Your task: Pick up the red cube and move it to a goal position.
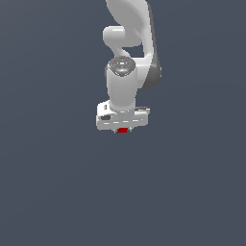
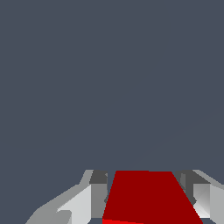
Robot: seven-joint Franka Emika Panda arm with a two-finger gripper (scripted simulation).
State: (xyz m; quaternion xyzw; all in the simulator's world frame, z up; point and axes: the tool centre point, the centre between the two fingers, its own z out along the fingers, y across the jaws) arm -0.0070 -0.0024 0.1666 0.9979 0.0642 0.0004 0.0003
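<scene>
The white arm [image 1: 129,62] reaches down from the top of the exterior view, and its gripper [image 1: 123,129] points down. The red cube [image 1: 122,130] sits right under the gripper's white body, and only a small red bit peeks out there. In the wrist view the cube [image 2: 148,197] looks big and fills the space between the two fingers [image 2: 98,192]. One finger is on each side of it, and both seem to press against its sides, so the gripper is clenched on the cube. The fingers look grey and white, and their tips are in view beside the cube, near the picture's bottom edge. All around the arm and cube there is only a flat dark grey-blue floor [image 1: 57,192]. The pictures do not show clearly whether the cube is lifted off the floor or still resting on it.
</scene>
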